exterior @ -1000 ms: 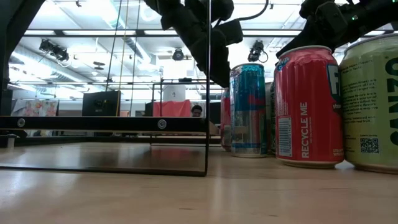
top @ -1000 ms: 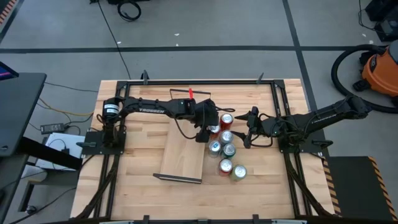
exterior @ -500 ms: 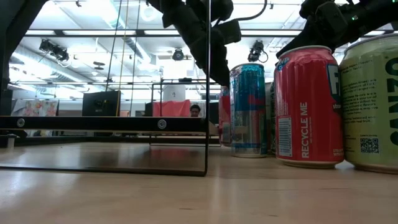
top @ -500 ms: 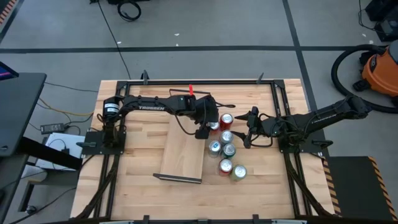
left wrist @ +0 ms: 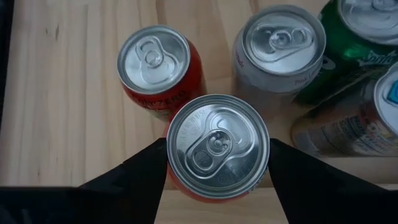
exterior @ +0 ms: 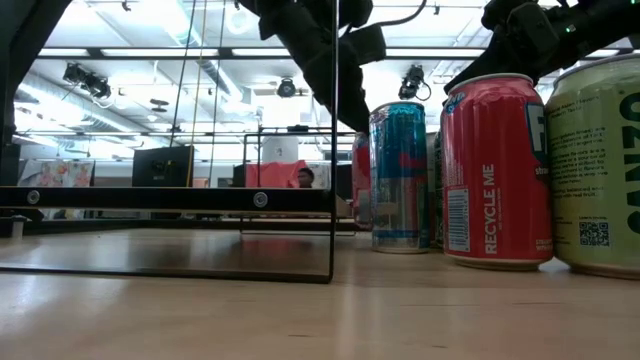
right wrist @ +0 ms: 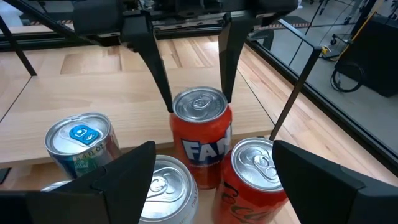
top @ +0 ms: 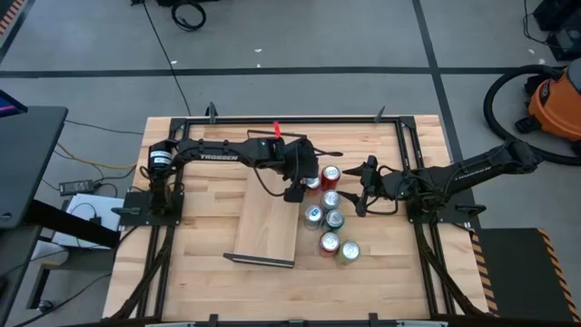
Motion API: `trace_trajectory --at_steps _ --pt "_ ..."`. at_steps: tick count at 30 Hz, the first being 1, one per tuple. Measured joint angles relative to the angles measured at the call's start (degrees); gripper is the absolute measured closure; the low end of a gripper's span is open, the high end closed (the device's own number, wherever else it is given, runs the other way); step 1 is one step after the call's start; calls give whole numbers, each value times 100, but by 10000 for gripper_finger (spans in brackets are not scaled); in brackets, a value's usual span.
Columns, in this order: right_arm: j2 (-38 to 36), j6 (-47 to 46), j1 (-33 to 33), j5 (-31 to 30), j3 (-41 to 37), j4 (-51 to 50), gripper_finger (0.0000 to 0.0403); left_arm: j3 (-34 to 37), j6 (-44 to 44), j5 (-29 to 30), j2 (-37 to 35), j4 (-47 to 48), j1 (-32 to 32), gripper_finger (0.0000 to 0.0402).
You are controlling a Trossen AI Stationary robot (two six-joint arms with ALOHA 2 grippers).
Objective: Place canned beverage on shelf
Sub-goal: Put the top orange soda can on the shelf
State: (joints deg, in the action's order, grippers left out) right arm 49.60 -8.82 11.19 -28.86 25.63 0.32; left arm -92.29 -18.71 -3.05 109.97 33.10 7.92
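- Cans first, nearest the low camera: a green can point(exterior: 598, 170) and a red "RECYCLE ME" can point(exterior: 496, 170) fill the foreground, a blue-and-silver can point(exterior: 400, 175) behind them. All stand upright on the tabletop point(top: 195, 218).
- Target: an orange can point(left wrist: 217, 149), upright, long axis vertical, directly under the left gripper point(left wrist: 217, 155). Its two dark fingers stand one on each side of the can's top, close in at the rim; whether they press or only bracket it I cannot tell, though it reads as a grasp.
- Neighbours are tight: another red can point(left wrist: 160, 65) and a silver can point(left wrist: 280, 53) sit just beside the target.
- Left arm is the nearer one; in the high view its wrist sits over the can cluster's far-left end point(top: 304, 177).
- Shelf point(top: 268, 222): a light plank with black end rails, lying just beside the cluster, on the left arm's side. Coming move, as I judge it: lift, carry sideways onto the plank.
- Right gripper point(top: 363, 195) hovers on the cluster's other side, fingers spread wide, holding nothing.
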Motion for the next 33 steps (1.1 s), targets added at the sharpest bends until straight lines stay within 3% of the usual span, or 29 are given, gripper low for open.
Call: trace_trajectory --at_steps 16,33 --pt "-2 1 1 0 0 0 70 -533 -57 40 -31 486 188 152" --pt "-2 2 1 0 0 -2 70 -575 -91 -68 -359 674 342 154"
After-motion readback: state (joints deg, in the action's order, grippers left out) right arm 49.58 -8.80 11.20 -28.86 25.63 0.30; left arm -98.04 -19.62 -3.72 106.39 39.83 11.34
